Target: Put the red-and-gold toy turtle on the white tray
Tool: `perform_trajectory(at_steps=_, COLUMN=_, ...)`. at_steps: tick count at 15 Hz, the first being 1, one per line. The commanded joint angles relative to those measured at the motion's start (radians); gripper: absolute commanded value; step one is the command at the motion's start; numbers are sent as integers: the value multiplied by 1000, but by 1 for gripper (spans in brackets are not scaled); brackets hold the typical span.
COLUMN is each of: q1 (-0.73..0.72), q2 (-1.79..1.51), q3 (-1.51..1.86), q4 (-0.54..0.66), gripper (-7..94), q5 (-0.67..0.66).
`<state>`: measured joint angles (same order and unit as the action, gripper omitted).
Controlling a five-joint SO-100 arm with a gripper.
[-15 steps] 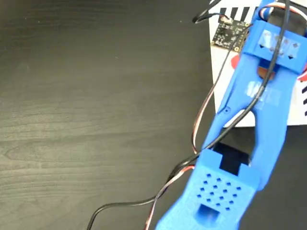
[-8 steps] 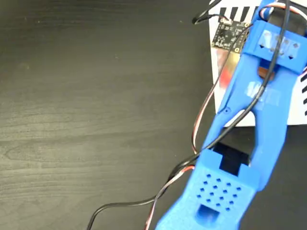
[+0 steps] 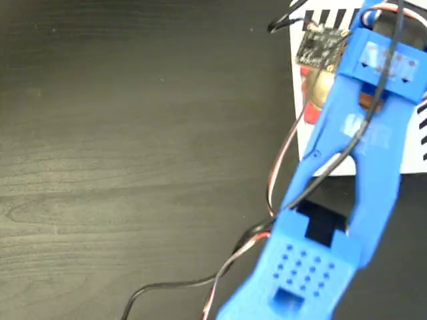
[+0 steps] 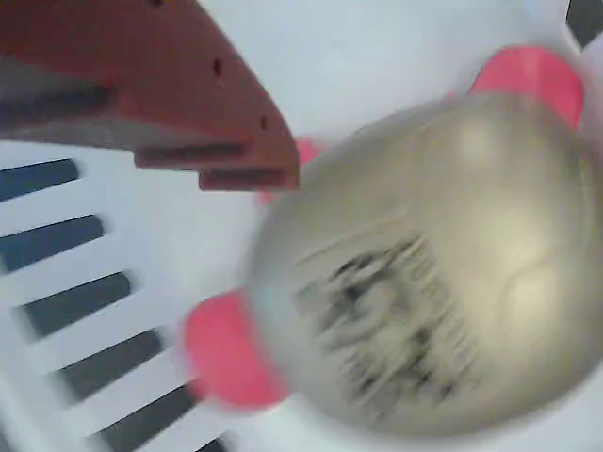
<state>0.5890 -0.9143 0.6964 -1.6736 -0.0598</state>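
Turtle place: the toy turtle (image 4: 424,273) lies on the white tray (image 4: 377,56), filling most of the wrist view; in the fixed view only a gold and red patch of it (image 3: 316,87) shows at the tray's left edge, beside the blue arm (image 3: 353,173).
Turtle and pincer: one red finger (image 4: 160,94) of the pincer reaches in from the upper left of the wrist view, its tip just beside the shell; the blur hides whether they touch.
Pincer state: I cannot tell whether it is released or clenched, since only one finger shows.
Turtle make: shiny gold domed shell with a dark printed mark, smeared by blur; round pinkish-red stubs stick out at its rim.
Tray make: flat, smooth, white (image 3: 313,143), with short dark stripes along the edges.
Bench: dark wood grain, matte (image 3: 133,147).
Arm make: blue plastic with a perforated block, loose wires (image 3: 283,160) and a small circuit board (image 3: 319,48).
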Motion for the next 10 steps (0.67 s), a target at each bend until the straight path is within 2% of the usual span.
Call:
perform_trajectory(at_steps=1, q1=2, q2=-245, q3=-23, q4=0, gripper=3, q5=41)
perform_trajectory(at_steps=3, q1=-32, q2=-443, q3=114, q4=86, gripper=0, q5=81)
perform_trajectory(at_steps=5, q1=-110, q2=-643, q3=291, q4=222, gripper=0, q5=146)
perform_trajectory(at_steps=7, q1=-253, q2=-825, q3=492, q4=311, gripper=0, q5=175)
perform_trajectory(at_steps=10, q1=-503, q2=-1229, q3=994, q4=571, gripper=0, q5=225)
